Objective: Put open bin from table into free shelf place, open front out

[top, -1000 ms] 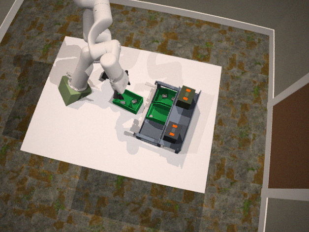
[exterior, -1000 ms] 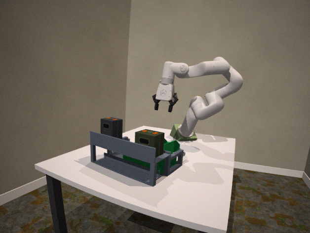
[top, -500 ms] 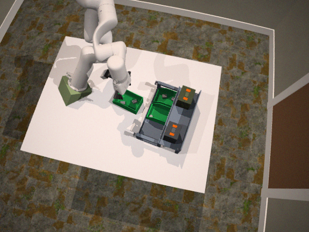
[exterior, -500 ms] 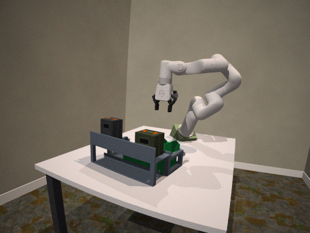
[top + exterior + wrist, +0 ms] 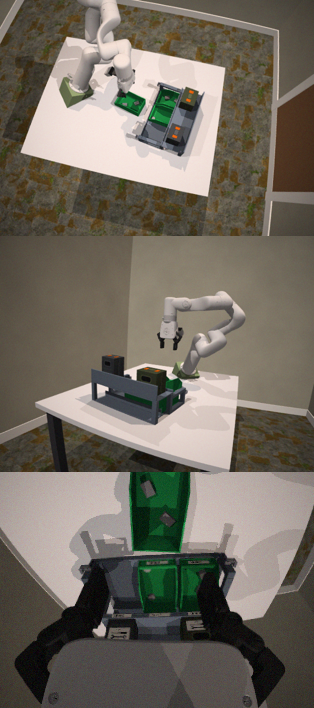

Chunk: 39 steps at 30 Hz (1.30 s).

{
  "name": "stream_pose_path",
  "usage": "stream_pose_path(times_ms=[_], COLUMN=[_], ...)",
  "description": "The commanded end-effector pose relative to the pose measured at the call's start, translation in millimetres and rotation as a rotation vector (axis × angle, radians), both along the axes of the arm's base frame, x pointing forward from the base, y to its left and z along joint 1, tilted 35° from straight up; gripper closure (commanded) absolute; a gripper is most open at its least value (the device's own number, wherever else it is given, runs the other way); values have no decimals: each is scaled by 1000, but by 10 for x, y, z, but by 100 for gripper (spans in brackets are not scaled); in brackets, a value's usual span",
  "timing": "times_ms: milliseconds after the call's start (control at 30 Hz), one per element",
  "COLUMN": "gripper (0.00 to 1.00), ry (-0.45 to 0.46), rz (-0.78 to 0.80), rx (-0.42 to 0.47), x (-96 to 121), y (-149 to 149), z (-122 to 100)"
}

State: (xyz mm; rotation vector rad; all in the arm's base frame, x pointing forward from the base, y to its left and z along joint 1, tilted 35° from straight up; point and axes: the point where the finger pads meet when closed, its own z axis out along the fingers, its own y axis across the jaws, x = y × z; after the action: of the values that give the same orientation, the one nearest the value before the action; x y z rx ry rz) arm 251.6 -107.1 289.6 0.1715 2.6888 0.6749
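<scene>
The gripper [image 5: 127,87] [image 5: 168,348] [image 5: 153,581] hangs spread and unloaded. Below it, the green bin [image 5: 129,103] [image 5: 159,509] lies on the smooth white worktop [image 5: 88,134] [image 5: 203,398] [image 5: 55,517], small grey blocks inside. Rightward of the gripper in the top view stands the slate shelf [image 5: 153,131] [image 5: 121,383] [image 5: 120,582]: two part-holding green bins in front, then a boxy dark case [image 5: 175,133] [image 5: 112,365] [image 5: 121,631] and an olive case [image 5: 189,98] [image 5: 151,378] [image 5: 195,629] behind.

The green open bin [image 5: 129,103] [image 5: 159,531] rests upright on the table, grey parts inside, near the shelf.
</scene>
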Motion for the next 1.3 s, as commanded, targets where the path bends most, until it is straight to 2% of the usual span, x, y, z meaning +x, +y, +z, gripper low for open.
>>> stream_pose_path(times_ms=[0,333,500,1267], gripper=[0,0,0,0], ry=[-4,-4,-4,-4], rz=[-3,-3,-3,-2], rx=[-4,-4,-4,-3], x=[-35,-35,-77,-67], y=[286,286,652,566], z=[163,163,336,296])
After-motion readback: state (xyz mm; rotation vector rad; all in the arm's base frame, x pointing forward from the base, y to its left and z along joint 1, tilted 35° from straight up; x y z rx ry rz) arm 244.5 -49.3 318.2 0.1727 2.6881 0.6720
